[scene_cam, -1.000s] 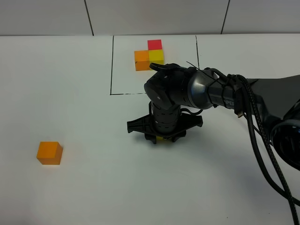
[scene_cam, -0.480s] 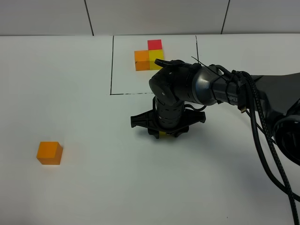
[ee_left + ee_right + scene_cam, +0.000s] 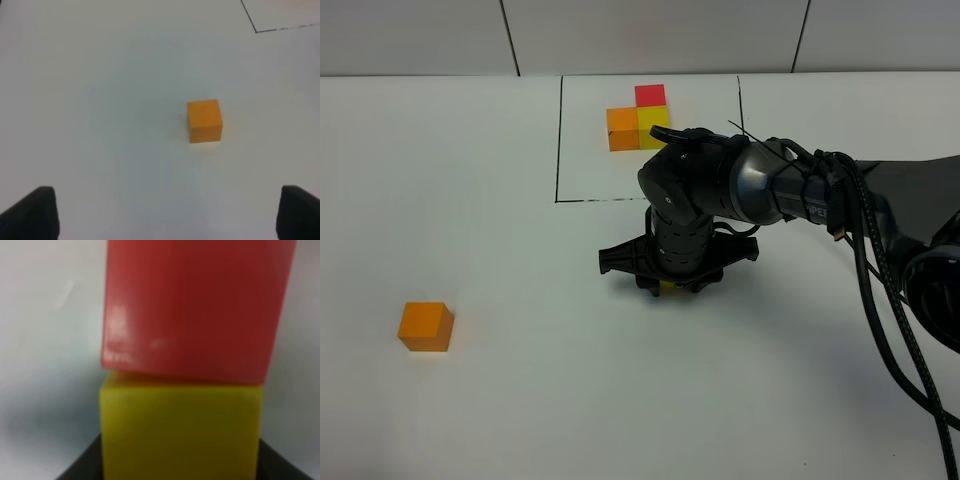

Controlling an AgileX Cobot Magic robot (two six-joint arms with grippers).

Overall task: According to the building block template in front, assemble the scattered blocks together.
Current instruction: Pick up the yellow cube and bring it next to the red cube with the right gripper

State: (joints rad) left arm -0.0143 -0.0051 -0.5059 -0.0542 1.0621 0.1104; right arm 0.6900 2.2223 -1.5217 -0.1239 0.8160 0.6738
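Note:
The template (image 3: 638, 115), a joined red, orange and yellow L-cluster, lies inside the black drawn rectangle (image 3: 558, 140) at the back. My right gripper (image 3: 670, 287) points straight down in front of the rectangle and is shut on the loose yellow cube (image 3: 667, 289). In the right wrist view the yellow cube (image 3: 180, 432) sits between the dark fingers (image 3: 80, 471), and the loose red cube (image 3: 195, 305) touches its far side. The red cube is hidden in the exterior view. The loose orange cube (image 3: 425, 326) lies far left. My left gripper (image 3: 167, 217) is open off to the side, tilted towards the orange cube (image 3: 204, 120).
The right arm's body and black cables (image 3: 860, 250) stretch from the right edge across to the middle. A corner of the black rectangle (image 3: 257, 30) shows in the left wrist view. The table is white with a grey panelled wall behind it.
My right gripper has shifted a little to the right and towards the back with the yellow cube, then held still. The orange cube and the left gripper have not moved.

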